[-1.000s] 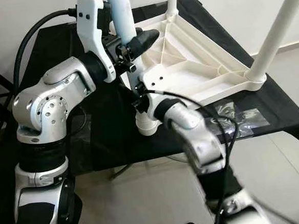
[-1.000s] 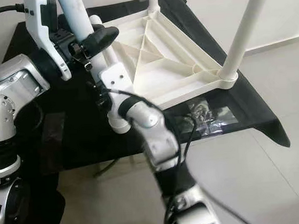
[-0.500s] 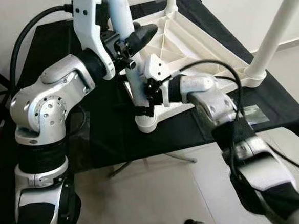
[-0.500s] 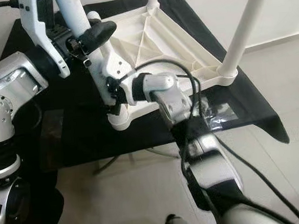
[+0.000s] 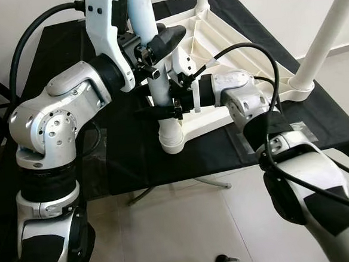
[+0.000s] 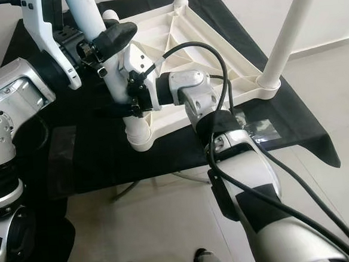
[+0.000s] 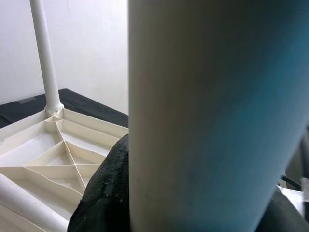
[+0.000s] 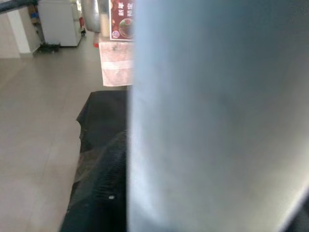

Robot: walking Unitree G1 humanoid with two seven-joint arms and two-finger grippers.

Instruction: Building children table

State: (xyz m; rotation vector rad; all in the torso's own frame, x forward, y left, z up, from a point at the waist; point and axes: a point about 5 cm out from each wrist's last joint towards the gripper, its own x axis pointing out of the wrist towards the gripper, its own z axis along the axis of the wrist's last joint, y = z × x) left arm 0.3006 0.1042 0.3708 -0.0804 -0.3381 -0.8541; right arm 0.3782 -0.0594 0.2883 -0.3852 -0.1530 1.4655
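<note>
both claws clench the white leg [image 5: 159, 90] at the tabletop's [image 5: 229, 55] 7 o'clock corner: left gripper [image 5: 150, 46] above, right gripper [image 5: 161, 108] below.

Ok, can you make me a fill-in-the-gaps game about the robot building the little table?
The white tabletop lies ____ on the black cloth.
Both grippers hold the same white ____.
The left gripper grips it ____ the right gripper.
Two other legs already stand ____.

Missing: upside down; leg; above; upright

Pale tiled floor [image 5: 187, 226], white wall [image 5: 285, 3] behind.
</note>
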